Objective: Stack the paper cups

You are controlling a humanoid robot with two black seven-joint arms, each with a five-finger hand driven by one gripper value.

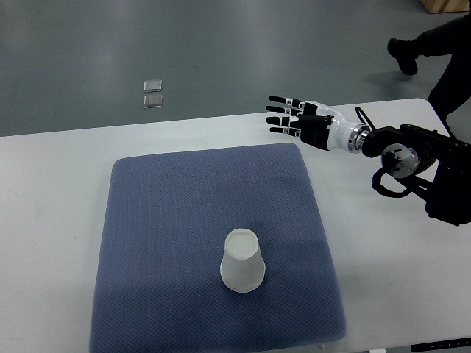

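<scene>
A white paper cup [242, 260] stands upside down on the blue-grey mat [169, 213], toward the mat's near right part. It may be more than one cup nested; I cannot tell. My right hand [288, 115] hovers above the table's far edge, beyond the mat's far right corner, fingers stretched out flat and holding nothing. It is well away from the cup. Only a sliver of the left arm shows.
The mat lies on a white table [51, 191]. A person's dark legs and shoe [434, 44] stand at the far right behind the table. Two small square plates [153, 93] sit in the grey floor beyond it.
</scene>
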